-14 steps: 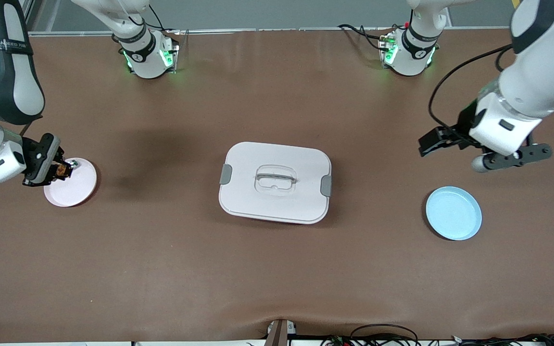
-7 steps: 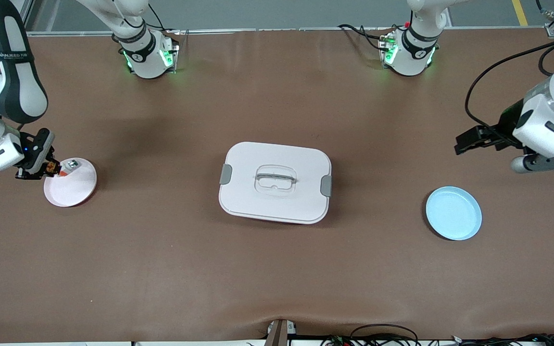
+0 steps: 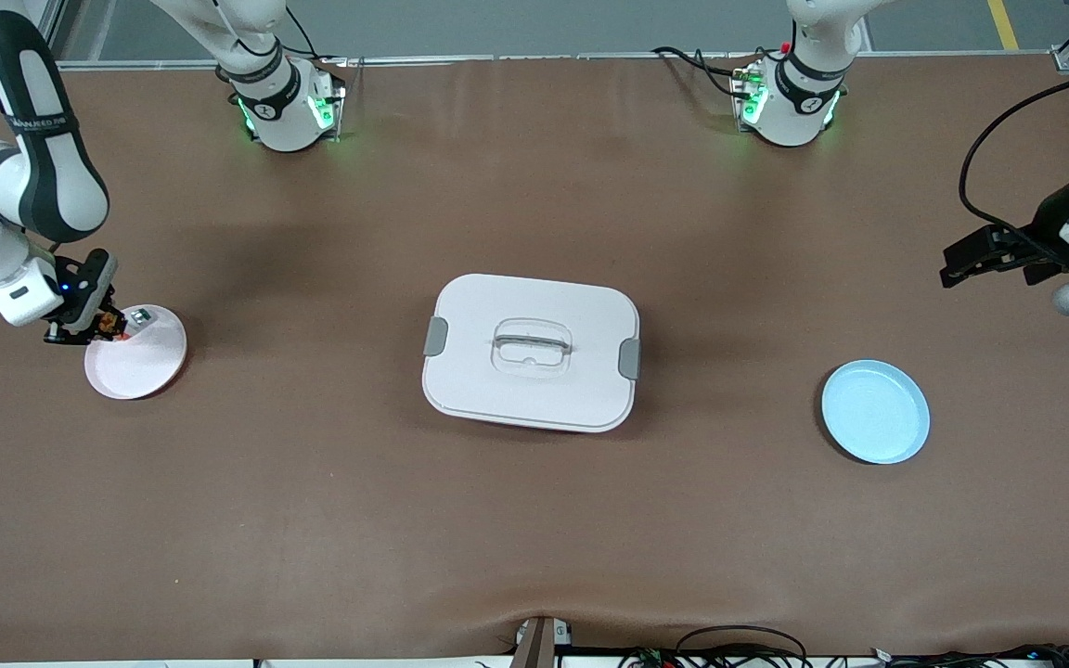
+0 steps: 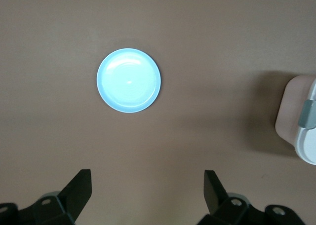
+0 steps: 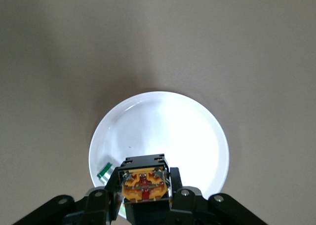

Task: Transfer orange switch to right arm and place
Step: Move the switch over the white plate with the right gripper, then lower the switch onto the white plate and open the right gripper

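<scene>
One right gripper (image 3: pixel 98 325) clamping orange switch (image 5: pixel 143 184) over pink plate (image 3: pixel 149 366)

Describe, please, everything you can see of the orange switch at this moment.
The orange switch is a tiny boxy part with a black housing and an orange face bearing a small red centre and metal contacts. It is gripped between the fingers of the right hand, held up over the rim of the pink plate at the right arm's end of the table.

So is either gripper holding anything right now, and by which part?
The right gripper pinches the orange switch by its two sides, above the pink plate. The left gripper is open, holding nothing.
</scene>
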`<act>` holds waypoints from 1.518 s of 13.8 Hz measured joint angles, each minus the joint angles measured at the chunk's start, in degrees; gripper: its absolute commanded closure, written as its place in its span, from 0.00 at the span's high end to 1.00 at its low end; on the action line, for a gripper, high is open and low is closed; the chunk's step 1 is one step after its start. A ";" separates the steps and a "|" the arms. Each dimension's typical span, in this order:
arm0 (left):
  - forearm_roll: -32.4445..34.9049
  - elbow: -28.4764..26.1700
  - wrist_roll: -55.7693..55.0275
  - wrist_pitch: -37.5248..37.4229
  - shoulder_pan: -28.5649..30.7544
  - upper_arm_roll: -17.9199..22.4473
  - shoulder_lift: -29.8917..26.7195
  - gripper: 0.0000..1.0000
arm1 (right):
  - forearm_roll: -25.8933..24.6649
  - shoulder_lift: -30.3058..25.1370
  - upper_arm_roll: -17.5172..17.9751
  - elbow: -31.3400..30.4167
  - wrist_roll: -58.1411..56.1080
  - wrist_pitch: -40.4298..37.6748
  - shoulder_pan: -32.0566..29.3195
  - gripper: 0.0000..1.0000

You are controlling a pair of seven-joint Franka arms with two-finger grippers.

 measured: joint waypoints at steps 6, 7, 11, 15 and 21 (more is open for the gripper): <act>-0.80 -7.24 1.74 4.30 0.21 -0.29 -5.68 1.00 | 0.00 5.69 0.49 0.70 -0.50 1.43 0.00 0.00; -1.03 -7.85 2.11 4.62 0.22 -0.28 -6.33 1.00 | 0.00 6.44 0.51 1.26 -1.09 1.45 0.00 0.00; -2.97 -12.57 2.70 9.06 1.03 -0.21 -9.62 1.00 | 0.06 9.63 0.60 3.81 -2.25 2.32 0.00 0.00; -4.45 -15.77 2.77 11.13 1.41 -0.18 -12.57 1.00 | 0.07 12.86 0.64 5.07 -2.42 5.45 0.00 0.00; -4.89 -13.90 2.74 11.83 1.59 -0.10 -13.31 1.00 | 0.11 15.03 0.69 5.77 -2.47 6.97 0.00 0.00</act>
